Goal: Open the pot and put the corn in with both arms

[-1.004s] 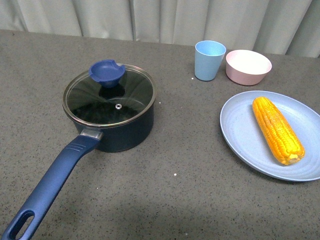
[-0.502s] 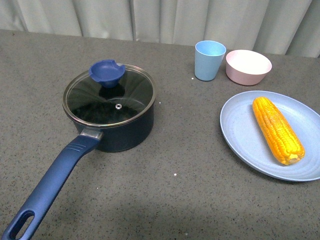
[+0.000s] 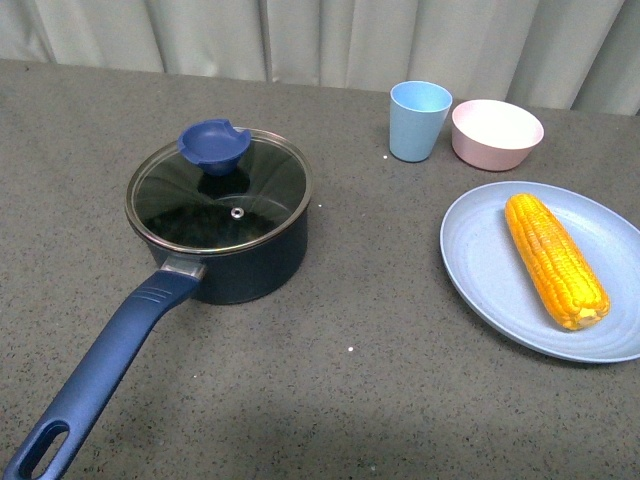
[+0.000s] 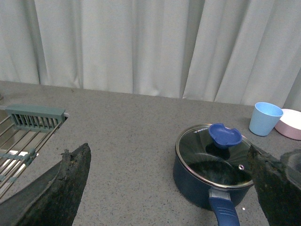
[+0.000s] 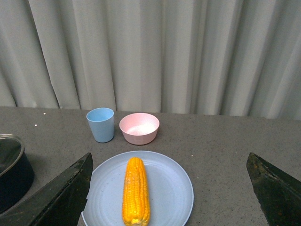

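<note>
The left gripper (image 4: 168, 147) is spread wide, its two dark fingers (image 4: 70, 183) far apart with nothing between them. It hangs above the table (image 3: 350, 400), touching nothing, and is aimed across it toward the pale curtain (image 4: 141, 42). Ahead of it and lower stands the pot (image 4: 207, 181), apart from both fingers. A slatted grey rack (image 4: 28, 127) sits at the table's edge off to one side.

The right gripper (image 5: 169, 155) is just as wide and just as empty. It too is held clear of the table and faces the curtain. The corn (image 5: 135, 190) lies ahead of it on a pale blue plate (image 5: 174, 193), lengthwise along the line of sight and untouched.

Neither arm shows in the front view. There the pot stands on the left part of the table with its glass lid (image 3: 220, 190) in place — blue knob (image 3: 214, 145) on top, long blue handle (image 3: 100, 370) reaching toward the near left. The plate with the corn lies to the right, well apart from the pot. Behind the plate a light blue cup (image 3: 419, 120) and a pink bowl (image 3: 497, 133) stand just beside each other.
</note>
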